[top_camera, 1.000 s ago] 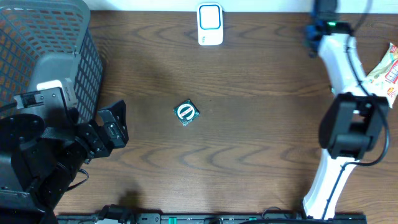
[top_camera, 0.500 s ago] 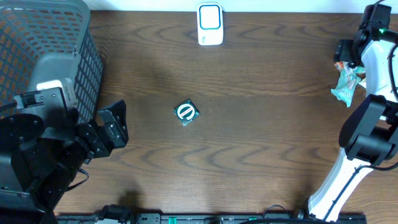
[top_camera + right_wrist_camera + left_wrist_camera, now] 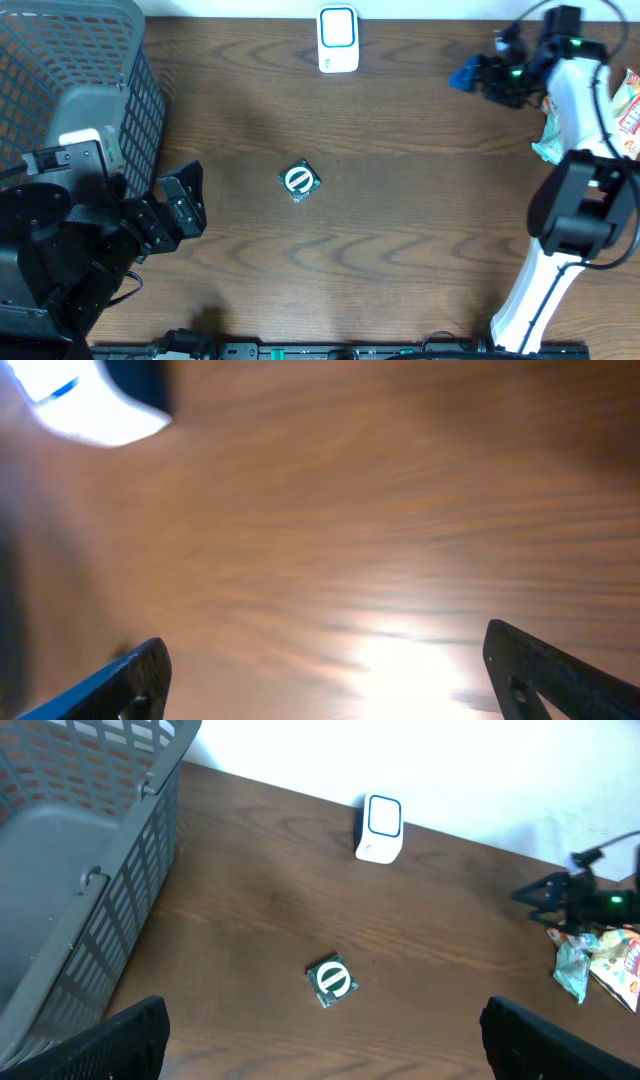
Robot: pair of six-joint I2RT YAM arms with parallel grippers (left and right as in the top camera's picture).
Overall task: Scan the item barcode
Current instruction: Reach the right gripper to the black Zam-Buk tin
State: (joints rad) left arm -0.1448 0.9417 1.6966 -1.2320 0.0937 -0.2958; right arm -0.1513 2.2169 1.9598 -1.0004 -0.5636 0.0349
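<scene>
The item [image 3: 299, 181] is a small dark-green square packet with a white ring, lying flat mid-table; the left wrist view also shows the item [image 3: 331, 982]. The white, blue-faced scanner [image 3: 338, 38] stands at the far edge, and this scanner [image 3: 381, 826] sits beyond the item. My left gripper [image 3: 185, 205] hovers open left of the item, its jaws [image 3: 325, 1050] wide with nothing between. My right gripper [image 3: 478, 78] is open at the far right, pointing left towards the scanner. Its own blurred view shows the empty gripper [image 3: 325, 670] over bare wood, with the scanner [image 3: 90, 400] at top left.
A grey mesh basket [image 3: 75, 85] fills the far left corner. A teal packet [image 3: 550, 135] and a bright snack packet [image 3: 625, 105] lie by the right arm's gripper at the right edge.
My right gripper has gone from shut to open and swung from the right edge leftwards towards the scanner. The teal packet now lies uncovered at the right. The left arm and the item have not moved.
</scene>
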